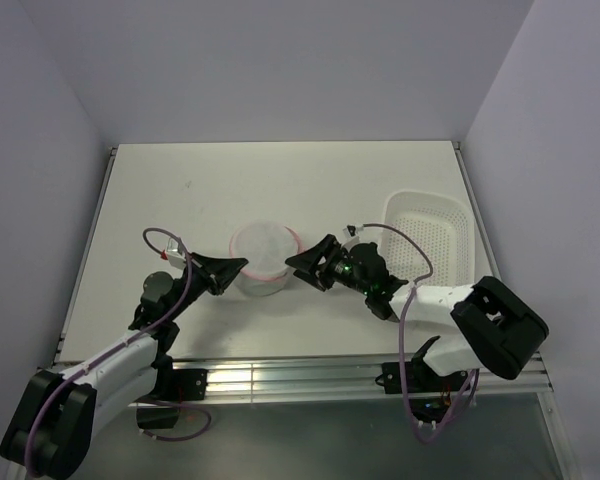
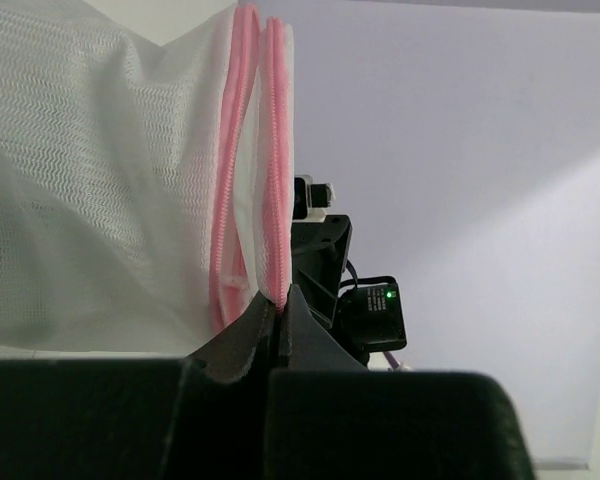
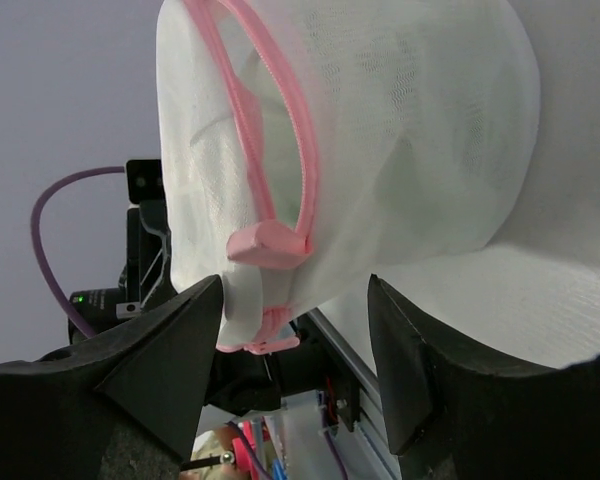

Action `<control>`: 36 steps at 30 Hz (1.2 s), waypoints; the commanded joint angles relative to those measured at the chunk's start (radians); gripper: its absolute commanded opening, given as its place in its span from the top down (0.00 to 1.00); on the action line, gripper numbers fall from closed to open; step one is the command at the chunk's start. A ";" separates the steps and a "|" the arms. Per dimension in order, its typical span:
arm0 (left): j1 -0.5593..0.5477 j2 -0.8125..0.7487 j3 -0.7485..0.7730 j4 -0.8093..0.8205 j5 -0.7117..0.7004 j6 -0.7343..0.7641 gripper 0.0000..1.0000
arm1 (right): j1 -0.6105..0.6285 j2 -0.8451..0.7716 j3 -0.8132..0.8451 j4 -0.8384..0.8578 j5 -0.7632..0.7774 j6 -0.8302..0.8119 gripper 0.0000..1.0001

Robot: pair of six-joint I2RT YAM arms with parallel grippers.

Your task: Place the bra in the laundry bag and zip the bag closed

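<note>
Laundry bag (image 3: 380,150) pinched in closed left gripper (image 3: 295,300)

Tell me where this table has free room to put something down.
Free: the far strip of table behind the laundry bag and basket, and its far-left corner. Crowded: the near middle, where left gripper and right gripper flank the bag.

No legible text, label, brand mark, number or sign appears in any view. The laundry bag (image 1: 265,258), the perforated basket (image 1: 430,232) and the worktop (image 1: 200,190) carry no readable marking.
</note>
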 commanded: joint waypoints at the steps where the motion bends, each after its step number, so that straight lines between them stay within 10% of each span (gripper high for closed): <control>1: 0.007 0.006 -0.025 0.121 0.020 -0.054 1.00 | 0.020 0.030 0.021 0.108 0.038 0.031 0.34; 26: 0.015 0.014 0.020 -0.022 0.006 0.045 1.00 | 0.051 0.054 0.052 0.163 0.069 0.056 0.61; 36: 0.024 -0.069 0.274 -0.469 -0.152 0.376 0.99 | 0.051 -0.019 0.079 -0.037 0.069 0.022 0.89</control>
